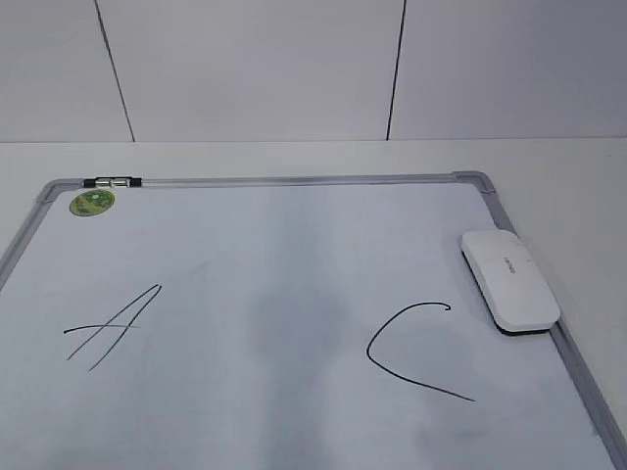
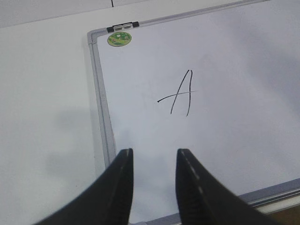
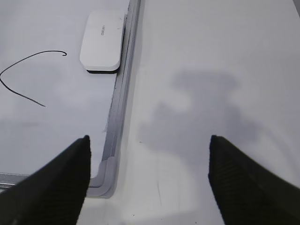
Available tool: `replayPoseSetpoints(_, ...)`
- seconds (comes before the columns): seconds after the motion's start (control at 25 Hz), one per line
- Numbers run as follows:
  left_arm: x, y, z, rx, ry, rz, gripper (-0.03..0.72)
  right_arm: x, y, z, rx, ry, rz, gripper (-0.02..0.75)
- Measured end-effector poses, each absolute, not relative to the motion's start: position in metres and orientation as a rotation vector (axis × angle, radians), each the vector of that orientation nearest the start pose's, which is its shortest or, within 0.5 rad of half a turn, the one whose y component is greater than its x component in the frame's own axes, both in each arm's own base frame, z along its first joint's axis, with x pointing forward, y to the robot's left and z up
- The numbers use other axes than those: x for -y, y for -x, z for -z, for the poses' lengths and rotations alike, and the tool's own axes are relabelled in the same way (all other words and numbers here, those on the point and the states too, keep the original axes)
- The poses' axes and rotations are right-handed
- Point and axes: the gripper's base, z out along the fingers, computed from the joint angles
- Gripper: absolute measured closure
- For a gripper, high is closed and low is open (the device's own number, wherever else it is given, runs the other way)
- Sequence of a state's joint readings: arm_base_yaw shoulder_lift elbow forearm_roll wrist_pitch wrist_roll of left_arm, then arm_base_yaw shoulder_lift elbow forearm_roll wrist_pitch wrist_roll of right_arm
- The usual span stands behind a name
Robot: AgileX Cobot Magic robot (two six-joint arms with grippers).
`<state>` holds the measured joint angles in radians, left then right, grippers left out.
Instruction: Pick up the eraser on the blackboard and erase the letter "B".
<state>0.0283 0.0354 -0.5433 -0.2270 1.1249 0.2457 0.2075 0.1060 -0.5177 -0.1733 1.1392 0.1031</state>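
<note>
My right claw (image 3: 149, 180) hangs with its two dark fingers spread wide apart, holding nothing, above the bare white tabletop (image 3: 211, 70) just outside the near right corner of the large white dry-erase blackboard with its grey metal frame (image 3: 123, 93). Ahead of that claw and a little to its left lies the white rounded-rectangular plastic eraser (image 3: 102, 41), flat on the board with its dark pad down, its long side snug against the right frame rail. Further left of it runs the open-curved black "C" (image 3: 28, 75). My left claw (image 2: 154, 185) hovers over the board's near left part with its black fingers parted by a narrow gap, also gripping nothing; the slanted black "A" (image 2: 180, 93) sits ahead of it and slightly right, and the round green sticker (image 2: 119, 39) lies far ahead by the top left corner, beside a small black-and-silver hanging clip fixed on the frame. Between the "A" and the "C" the board surface shows only a faint grey smudge; I see no letter "B" there.
</note>
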Motion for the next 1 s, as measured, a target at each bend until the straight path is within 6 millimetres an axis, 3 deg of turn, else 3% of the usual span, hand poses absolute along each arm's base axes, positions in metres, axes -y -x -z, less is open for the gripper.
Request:
replayPoseSetpoints(0.32, 0.018, 0.007, -0.282, -2.077, -0.247, 0.096, 0.449, 0.009, -0.008, -0.271, -2.210, 0.148, 0.000, 0.151)
replayPoseSetpoints(0.6, 0.018, 0.007, -0.282, -2.077, -0.249, 0.092, 0.449, 0.008, 0.008, -0.267, -2.117, 0.186, -0.042, 0.151)
replayPoseSetpoints(1.0, 0.018, 0.010, -0.282, -2.057, -0.249, 0.089, 0.449, 0.007, 0.009, -0.267, -2.114, 0.192, -0.058, 0.151)
